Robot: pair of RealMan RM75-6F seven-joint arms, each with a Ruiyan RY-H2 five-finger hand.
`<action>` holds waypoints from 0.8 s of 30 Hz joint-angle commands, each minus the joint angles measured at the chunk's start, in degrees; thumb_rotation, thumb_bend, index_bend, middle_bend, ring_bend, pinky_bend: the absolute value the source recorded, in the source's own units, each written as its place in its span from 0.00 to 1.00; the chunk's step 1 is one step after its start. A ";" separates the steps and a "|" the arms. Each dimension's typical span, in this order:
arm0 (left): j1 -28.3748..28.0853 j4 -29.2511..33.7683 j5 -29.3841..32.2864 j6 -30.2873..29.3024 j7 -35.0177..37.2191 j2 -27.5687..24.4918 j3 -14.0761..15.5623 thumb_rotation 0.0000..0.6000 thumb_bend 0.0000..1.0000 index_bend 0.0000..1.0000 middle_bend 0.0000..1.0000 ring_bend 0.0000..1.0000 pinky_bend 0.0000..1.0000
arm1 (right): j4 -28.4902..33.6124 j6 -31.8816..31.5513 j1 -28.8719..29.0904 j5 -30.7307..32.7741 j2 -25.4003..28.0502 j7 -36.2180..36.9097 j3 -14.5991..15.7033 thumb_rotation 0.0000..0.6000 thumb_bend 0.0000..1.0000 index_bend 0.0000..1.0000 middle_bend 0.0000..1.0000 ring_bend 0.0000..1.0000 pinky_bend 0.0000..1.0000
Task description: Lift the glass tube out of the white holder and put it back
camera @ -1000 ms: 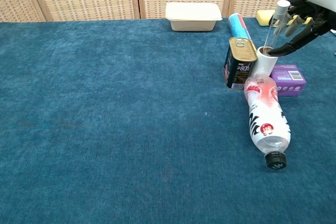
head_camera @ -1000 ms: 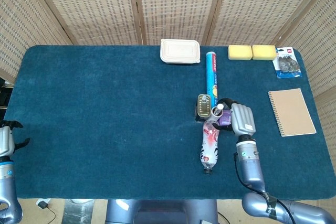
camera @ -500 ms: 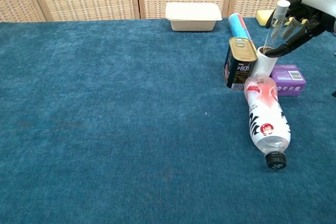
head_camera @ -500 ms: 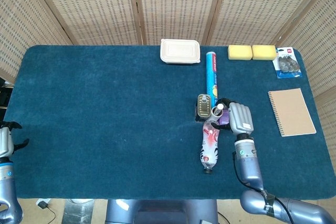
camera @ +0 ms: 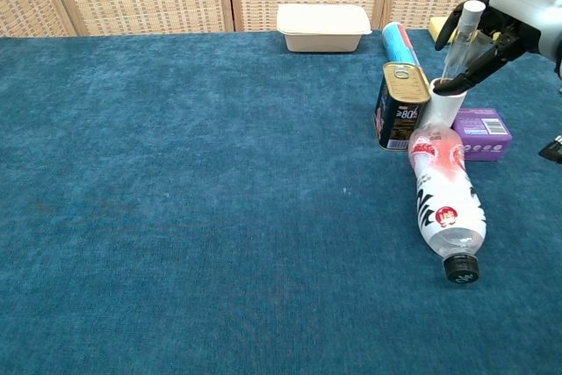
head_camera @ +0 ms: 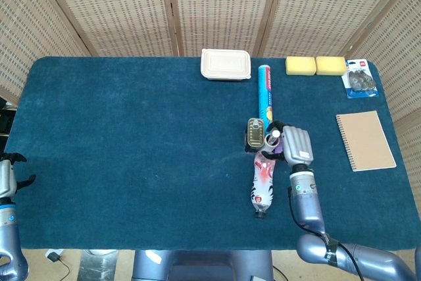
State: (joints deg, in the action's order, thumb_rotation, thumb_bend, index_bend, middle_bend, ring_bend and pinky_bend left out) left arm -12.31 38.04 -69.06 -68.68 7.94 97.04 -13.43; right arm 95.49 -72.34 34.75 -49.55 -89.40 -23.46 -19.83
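I judged the step in hand to be closing on the glass tube (camera: 463,37) before any lift, and doing it well meant taking the tube near its white cap, above the rim of the white holder (camera: 443,103), then drawing it straight up along its own line. The tube leaned slightly in the holder, so a sideways pull could tip the light holder against the tin can (camera: 401,104) beside it or the plastic bottle (camera: 447,201) lying at its foot. I wanted the grip firm but gentle, since glass is slick and brittle.

The tube stood in the holder, toward the right half of the desk (head_camera: 131,149), with the purple box (camera: 482,133) on its right and the blue cylinder (head_camera: 265,91) lying behind the can toward the far edge.

My right hand (camera: 500,19) came in from the desk's near right side, palm down from the head view, its dark fingers (camera: 469,66) curled round the tube, one reaching down to the holder's mouth. I could not tell whether they actually pressed the glass or merely bracketed it; the chest view showed them very close, with no clear contact.

My left hand (head_camera: 8,174) was at the desk's left edge, fingers spread over the desk top, holding nothing.
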 commanded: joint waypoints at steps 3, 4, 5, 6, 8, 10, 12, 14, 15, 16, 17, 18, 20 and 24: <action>0.05 0.06 0.05 -0.02 -0.07 0.00 -0.02 1.00 0.15 0.45 0.42 0.23 0.32 | -0.72 0.16 0.37 0.10 -0.17 -0.34 -0.06 1.00 0.16 0.42 0.48 0.46 0.47; 0.06 0.07 0.06 -0.03 -0.09 0.00 -0.03 1.00 0.15 0.45 0.42 0.23 0.32 | -0.90 0.20 0.44 0.11 -0.18 -0.37 -0.08 1.00 0.16 0.42 0.48 0.46 0.47; 0.07 0.08 0.07 -0.03 -0.11 0.00 -0.03 1.00 0.15 0.45 0.42 0.23 0.32 | -1.08 0.25 0.50 0.10 -0.18 -0.39 -0.10 1.00 0.16 0.42 0.48 0.46 0.47; 0.07 0.09 0.08 -0.02 -0.12 -0.01 -0.04 1.00 0.15 0.45 0.42 0.23 0.32 | -1.26 0.34 0.55 0.09 -0.15 -0.38 -0.11 1.00 0.16 0.42 0.48 0.46 0.47; 0.04 0.11 0.10 0.02 -0.18 0.00 -0.06 1.00 0.15 0.45 0.42 0.23 0.32 | -1.90 0.48 0.66 0.06 -0.04 -0.22 -0.26 1.00 0.16 0.42 0.48 0.46 0.47; 0.07 0.14 0.11 -0.02 -0.24 -0.02 -0.06 1.00 0.15 0.45 0.42 0.23 0.32 | -2.53 0.73 0.78 -0.07 0.09 -0.07 -0.30 1.00 0.16 0.42 0.48 0.46 0.47; 0.06 0.16 0.12 0.00 -0.27 -0.03 -0.08 1.00 0.15 0.45 0.42 0.23 0.32 | -2.86 0.77 0.84 -0.17 0.11 0.03 -0.34 1.00 0.16 0.43 0.48 0.46 0.47; 0.06 0.20 0.14 -0.01 -0.31 -0.04 -0.09 1.00 0.15 0.45 0.42 0.23 0.32 | -3.49 0.74 0.87 -0.11 0.11 -0.04 -0.34 1.00 0.16 0.43 0.49 0.46 0.47; 0.06 0.21 0.14 -0.02 -0.33 -0.03 -0.09 1.00 0.15 0.45 0.42 0.23 0.32 | -3.68 0.77 0.92 -0.08 0.07 -0.13 -0.29 1.00 0.16 0.44 0.49 0.46 0.47; 0.06 0.22 0.15 -0.03 -0.37 -0.03 -0.10 1.00 0.15 0.45 0.42 0.23 0.32 | -3.93 0.79 0.97 -0.09 0.03 -0.22 -0.25 1.00 0.16 0.44 0.49 0.47 0.47; 0.06 0.23 0.15 -0.04 -0.39 -0.03 -0.10 1.00 0.15 0.45 0.42 0.23 0.32 | -4.03 0.79 0.98 -0.10 0.03 -0.24 -0.23 1.00 0.16 0.44 0.49 0.47 0.47; 0.06 0.23 0.16 -0.05 -0.41 -0.02 -0.11 1.00 0.15 0.45 0.42 0.23 0.32 | -4.09 0.80 1.00 -0.09 0.06 -0.30 -0.21 1.00 0.16 0.45 0.49 0.47 0.48; 0.07 0.24 0.16 -0.05 -0.43 -0.03 -0.11 1.00 0.15 0.45 0.42 0.23 0.32 | -4.20 0.75 0.99 0.05 0.14 -0.50 -0.19 1.00 0.17 0.45 0.49 0.47 0.48; 0.06 0.25 0.13 -0.04 -0.41 -0.04 -0.09 1.00 0.15 0.45 0.42 0.23 0.32 | -4.23 0.08 0.92 0.17 0.17 -1.03 -0.25 1.00 0.17 0.46 0.51 0.50 0.49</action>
State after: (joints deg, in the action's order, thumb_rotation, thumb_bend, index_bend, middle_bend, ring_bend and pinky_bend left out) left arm -12.25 38.29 -68.92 -68.72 7.54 97.00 -13.53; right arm 91.27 -72.17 35.69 -49.38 -89.23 -24.42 -20.07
